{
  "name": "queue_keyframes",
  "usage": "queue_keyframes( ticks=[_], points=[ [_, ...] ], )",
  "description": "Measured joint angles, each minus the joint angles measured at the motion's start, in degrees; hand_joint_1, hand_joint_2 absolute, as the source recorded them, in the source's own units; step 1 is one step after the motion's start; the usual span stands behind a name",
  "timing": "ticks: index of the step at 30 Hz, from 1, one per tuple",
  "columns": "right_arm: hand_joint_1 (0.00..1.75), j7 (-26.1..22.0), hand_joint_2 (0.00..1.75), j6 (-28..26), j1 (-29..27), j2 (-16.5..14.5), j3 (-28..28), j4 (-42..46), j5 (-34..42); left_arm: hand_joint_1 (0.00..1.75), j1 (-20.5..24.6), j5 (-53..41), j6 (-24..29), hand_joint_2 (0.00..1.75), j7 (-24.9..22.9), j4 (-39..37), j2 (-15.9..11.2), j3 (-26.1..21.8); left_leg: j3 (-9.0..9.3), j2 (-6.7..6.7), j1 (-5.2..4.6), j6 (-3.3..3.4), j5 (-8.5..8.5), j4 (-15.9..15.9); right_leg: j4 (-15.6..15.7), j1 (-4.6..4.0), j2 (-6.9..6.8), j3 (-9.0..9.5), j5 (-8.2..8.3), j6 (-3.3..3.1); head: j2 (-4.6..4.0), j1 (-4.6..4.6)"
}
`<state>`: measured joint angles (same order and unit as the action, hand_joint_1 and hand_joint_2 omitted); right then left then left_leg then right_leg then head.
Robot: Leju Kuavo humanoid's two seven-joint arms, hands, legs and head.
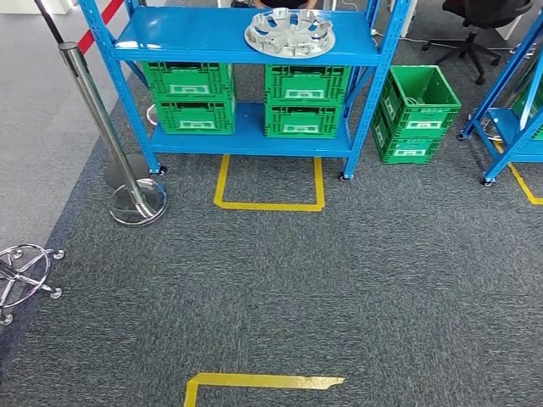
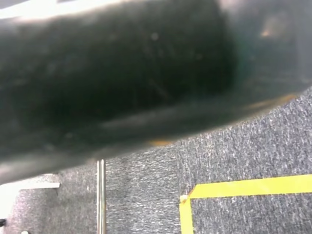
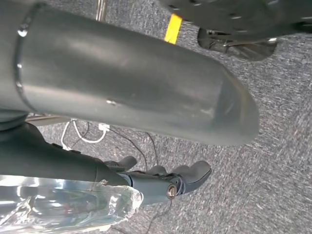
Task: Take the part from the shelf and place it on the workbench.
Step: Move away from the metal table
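The part (image 1: 289, 32), a round silver wheel cover, lies flat on the top board of the blue shelf (image 1: 192, 38), right of its middle, well ahead of me across the carpet. In the right wrist view my right hand (image 3: 162, 146) hangs over the carpet with its thick grey thumb stretched out and its darker fingers (image 3: 184, 178) nearly straight, holding nothing. My left hand (image 2: 121, 83) is a dark blur close to the left wrist camera, and how its fingers lie cannot be told.
Green crates (image 1: 191, 97) fill the shelf's lower level, and another green crate (image 1: 416, 114) stands on the floor to its right. A chrome stanchion (image 1: 103, 119) with a red belt stands at the left. A second blue shelf (image 1: 512, 110) is at the right. Yellow tape (image 1: 269, 203) marks the floor before the shelf.
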<state>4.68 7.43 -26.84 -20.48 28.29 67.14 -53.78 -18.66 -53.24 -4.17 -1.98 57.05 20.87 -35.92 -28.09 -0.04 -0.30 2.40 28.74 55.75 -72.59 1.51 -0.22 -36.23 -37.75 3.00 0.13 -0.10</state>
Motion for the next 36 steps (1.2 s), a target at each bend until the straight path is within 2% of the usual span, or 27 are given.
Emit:
queue_keyframes(
  ticks=[1,2,3,4,5,6,10,11,12,14,15,16,17,19,20,22,25,27,29,30,31,32,34,35,36],
  points=[
    [0.0,0.01,0.0,0.0,-0.1,0.01,0.01,0.0,0.03,0.0,-0.01,0.0,0.0,0.0,0.02,-0.02,-0.01,-0.01,0.28,-0.19,-0.02,-0.13,0.2,0.01,0.19,-0.03,0.02,-0.5,1.31,-0.12,0.0,0.02],
    [0.0,0.02,0.0,0.0,-0.16,0.01,0.03,0.0,0.05,0.0,-0.02,0.0,0.0,0.0,0.03,-0.03,-0.01,-0.02,0.69,-0.38,-0.02,-0.32,0.46,0.02,2.66,-0.04,0.02,0.15,3.69,-0.32,0.0,0.02],
    [0.0,0.02,0.0,-0.01,-0.2,0.02,0.04,0.0,0.07,0.0,-0.02,0.0,0.0,0.0,0.04,-0.04,0.0,-0.03,1.14,-0.52,-0.01,-0.55,0.79,0.02,6.56,-0.05,0.06,1.62,6.38,-0.55,0.0,0.04],
    [0.0,0.02,0.0,-0.01,-0.2,0.02,0.04,0.0,0.09,0.0,-0.01,0.0,0.0,0.0,0.05,-0.05,0.01,-0.03,1.54,-0.62,-0.07,-0.87,1.15,0.06,10.3,-0.14,0.15,3.15,8.18,-0.77,0.0,0.08],
    [0.0,0.01,0.0,-0.01,-0.19,0.02,0.03,0.01,0.11,0.0,0.01,0.0,0.0,0.0,0.06,-0.06,0.01,-0.03,1.79,-0.7,-0.13,-1.22,1.49,0.14,13.05,-0.21,0.24,4.45,9.23,-1.01,0.0,0.07],
    [0.0,0.01,0.0,-0.01,-0.19,0.02,0.02,0.01,0.13,0.0,0.03,0.0,0.0,0.0,0.08,-0.07,0.0,-0.02,1.88,-0.75,-0.15,-1.55,1.75,0.21,14.42,-0.34,0.34,5.16,9.4,-1.23,0.0,0.05],
    [0.0,0.01,0.0,-0.03,-0.26,0.02,0.1,0.03,0.15,0.0,0.07,0.0,0.01,0.0,0.13,-0.07,-0.07,-0.02,1.62,-0.7,0.31,-3.01,2.88,1.4,14.88,-0.59,0.3,5.73,8.9,-2.47,0.0,-0.07],
    [0.0,0.01,0.0,-0.04,-0.25,0.02,0.15,0.04,0.15,0.0,0.09,0.0,0.01,0.0,0.14,-0.07,-0.08,-0.02,0.67,-0.62,0.39,-3.35,4.02,3.47,15.03,-0.5,0.19,5.94,8.8,-2.84,0.0,-0.18],
    [0.0,0.0,0.0,-0.04,-0.24,0.02,0.18,0.04,0.15,0.0,0.09,0.0,0.02,0.0,0.14,-0.07,-0.1,-0.02,-1.06,-0.54,0.49,-3.64,5.57,6.81,15.12,-0.44,0.05,6.17,8.64,-3.14,0.0,-0.3],
    [0.0,0.0,0.0,-0.04,-0.23,0.02,0.2,0.04,0.15,0.0,0.06,0.0,0.02,0.0,0.15,-0.09,-0.12,-0.03,-5.78,-0.5,0.6,-4.0,8.4,14.73,15.11,-0.47,-0.16,6.48,8.1,-3.5,0.0,-0.41],
    [0.0,0.01,0.0,-0.04,-0.24,0.02,0.22,0.04,0.15,0.0,-0.01,0.02,0.03,0.0,0.15,-0.1,-0.13,-0.03,-7.57,-0.49,0.64,-4.06,8.55,17.19,15.11,-0.49,-0.2,6.64,7.78,-3.52,0.0,-0.4],
    [0.0,0.01,0.0,-0.04,-0.25,0.02,0.26,0.04,0.14,0.0,-0.08,0.07,0.05,0.0,0.15,-0.11,-0.13,-0.03,-8.39,-0.49,0.66,-4.03,7.51,17.64,15.11,-0.51,-0.22,6.92,7.4,-3.5,0.0,-0.4],
    [0.0,0.01,0.0,-0.04,-0.25,0.02,0.28,0.04,0.14,0.0,-0.15,0.2,0.08,0.0,0.15,-0.11,-0.12,-0.03,-8.06,-0.48,0.66,-3.87,5.4,15.82,15.11,-0.53,-0.21,7.34,6.98,-3.44,0.0,-0.41],
    [0.0,-0.02,0.0,-0.04,-0.21,0.01,0.3,0.04,0.11,0.0,-0.22,0.51,0.16,0.0,0.15,-0.11,-0.11,0.0,-5.36,-0.27,0.51,-3.21,0.79,8.66,15.13,-0.6,-0.2,8.48,6.08,-3.12,0.0,-0.41],
    [0.0,-0.04,0.0,-0.05,-0.19,0.01,0.31,0.04,0.08,0.0,-0.2,0.66,0.22,0.0,0.15,-0.11,-0.11,0.03,-4.05,-0.11,0.38,-2.83,-0.41,5.46,15.13,-0.7,-0.18,8.91,5.66,-2.81,0.0,-0.42],
    [0.0,-0.07,0.0,-0.04,-0.16,0.0,0.31,0.04,0.02,0.0,-0.19,0.82,0.31,0.0,0.14,-0.1,-0.11,0.08,-2.99,0.08,0.12,-2.19,-0.52,2.66,15.16,-0.83,-0.23,9.54,5.31,-2.05,0.0,-0.45],
    [0.0,-0.09,0.0,-0.05,-0.05,0.01,0.29,0.07,-0.08,0.0,-0.37,0.96,0.39,0.0,0.13,-0.09,-0.06,0.1,-2.27,-0.19,0.37,-1.33,-0.24,1.77,14.33,-0.79,-0.17,10.17,4.97,-1.05,-0.01,-0.38],
    [0.0,-0.1,0.0,-0.07,0.16,0.02,0.27,0.09,-0.11,0.0,-0.33,0.96,0.44,0.0,0.13,-0.09,0.0,0.11,-1.52,-0.26,0.57,-0.87,0.01,1.51,10.2,-0.73,0.04,7.99,2.81,-0.65,-0.01,0.01],
    [0.0,-0.09,0.0,-0.07,0.26,0.02,0.23,0.09,-0.16,0.0,-0.28,0.96,0.45,0.0,0.13,-0.09,0.04,0.14,-1.1,-0.26,0.49,-0.66,0.54,1.52,2.98,-0.74,0.09,3.46,0.06,-0.34,0.0,0.3],
    [0.0,-0.08,0.0,-0.07,0.22,0.02,0.23,0.09,-0.18,0.0,-0.3,0.96,0.45,0.0,0.13,-0.09,0.05,0.14,-0.73,-0.28,0.42,-0.63,0.88,1.52,0.39,-0.78,0.09,1.37,-0.57,-0.31,0.0,0.33],
    [0.0,-0.08,0.0,-0.07,0.15,0.02,0.23,0.09,-0.2,0.0,-0.32,0.96,0.46,0.0,0.13,-0.09,0.05,0.13,-0.23,-0.32,0.35,-0.62,1.29,1.52,-0.44,-0.82,0.09,0.04,-0.15,-0.4,0.0,0.33],
    [0.0,-0.07,0.0,-0.07,0.08,0.02,0.23,0.09,-0.2,0.0,-0.35,0.96,0.46,0.0,0.13,-0.09,0.05,0.13,0.44,-0.37,0.29,-0.64,1.79,1.52,0.85,-0.87,0.09,-0.29,1.49,-0.56,0.0,0.35],
    [0.0,-0.07,0.0,-0.08,-0.06,0.03,0.26,0.09,-0.21,0.0,-0.36,0.97,0.46,0.0,0.13,-0.1,0.09,0.12,1.88,-0.47,0.24,-0.8,2.89,1.52,7.34,-1.01,0.12,1.22,6.67,-1.17,0.0,0.42],
    [0.0,-0.07,0.0,-0.07,-0.11,0.03,0.27,0.08,-0.21,0.0,-0.35,0.97,0.47,0.0,0.13,-0.1,0.1,0.12,2.44,-0.53,0.2,-1.02,3.41,1.55,10.16,-1.16,0.09,1.88,7.85,-1.49,0.0,0.51],
    [0.0,-0.07,0.0,-0.05,-0.16,0.04,0.27,0.08,-0.22,0.0,-0.33,0.98,0.47,0.0,0.1,-0.11,0.11,0.13,2.76,-0.56,0.18,-1.35,3.89,1.56,11.82,-1.31,0.06,2.51,8.37,-1.87,0.0,0.57]
  ],
)
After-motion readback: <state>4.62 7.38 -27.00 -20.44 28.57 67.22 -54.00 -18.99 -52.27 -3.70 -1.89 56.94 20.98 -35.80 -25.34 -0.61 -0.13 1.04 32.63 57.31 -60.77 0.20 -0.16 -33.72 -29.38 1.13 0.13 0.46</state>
